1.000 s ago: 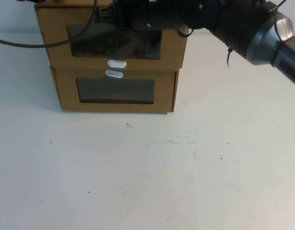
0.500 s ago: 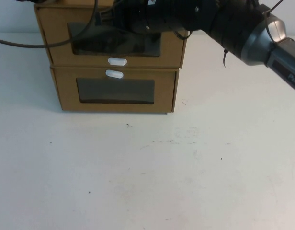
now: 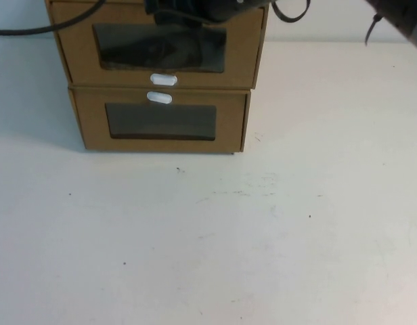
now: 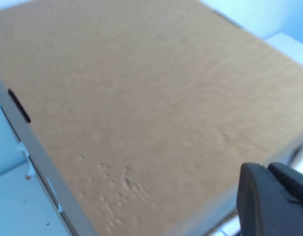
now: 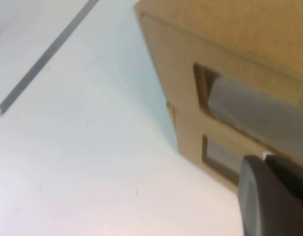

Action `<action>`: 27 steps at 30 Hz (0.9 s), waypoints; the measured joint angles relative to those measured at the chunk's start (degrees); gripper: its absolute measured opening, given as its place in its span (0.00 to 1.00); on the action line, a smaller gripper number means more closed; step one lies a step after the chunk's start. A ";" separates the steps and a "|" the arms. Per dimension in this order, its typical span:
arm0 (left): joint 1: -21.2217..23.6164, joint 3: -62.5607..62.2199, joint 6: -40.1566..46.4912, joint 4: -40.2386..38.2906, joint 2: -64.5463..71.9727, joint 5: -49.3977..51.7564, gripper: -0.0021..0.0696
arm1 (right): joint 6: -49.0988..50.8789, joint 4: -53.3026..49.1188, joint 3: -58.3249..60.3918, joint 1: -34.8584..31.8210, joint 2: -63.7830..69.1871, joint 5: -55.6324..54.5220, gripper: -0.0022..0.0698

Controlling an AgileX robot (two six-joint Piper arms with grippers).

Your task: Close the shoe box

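The shoe box (image 3: 242,61) is the upper of two stacked brown cardboard boxes, with a clear window (image 3: 161,47) and a white pull tab (image 3: 163,80) below it. Its front stands about in line with the front of the box beneath. A dark arm end (image 3: 188,10) hangs over the shoe box's top front edge at the top of the high view. My left gripper (image 4: 274,196) is just above the box's flat cardboard top (image 4: 141,98). My right gripper (image 5: 274,191) is in front of the box's windowed face (image 5: 250,105), off to one side.
The twin cardboard box (image 3: 229,128) under it has its white tab (image 3: 159,98) above its window. A black cable (image 3: 32,30) runs off the top left. The white table (image 3: 208,237) stretches out in front of the boxes. The right arm's sleeve (image 3: 398,13) shows top right.
The dark right arm that lay across the top box's front has drawn up and back, mostly out of the high view. The whole scene has shifted slightly upward in the picture.
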 joint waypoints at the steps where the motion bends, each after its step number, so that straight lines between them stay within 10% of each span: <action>1: 0.00 0.00 -0.25 0.52 -0.98 0.79 0.02 | 0.00 -0.47 0.00 0.00 -0.77 1.31 0.01; 13: 0.00 5.06 -5.25 11.27 -19.40 -0.22 0.02 | 7.39 -19.48 6.28 0.00 -17.70 14.71 0.01; 27: 0.00 50.95 1.93 1.03 -53.48 -17.20 0.02 | 26.82 -31.02 52.68 0.00 -61.60 0.19 0.01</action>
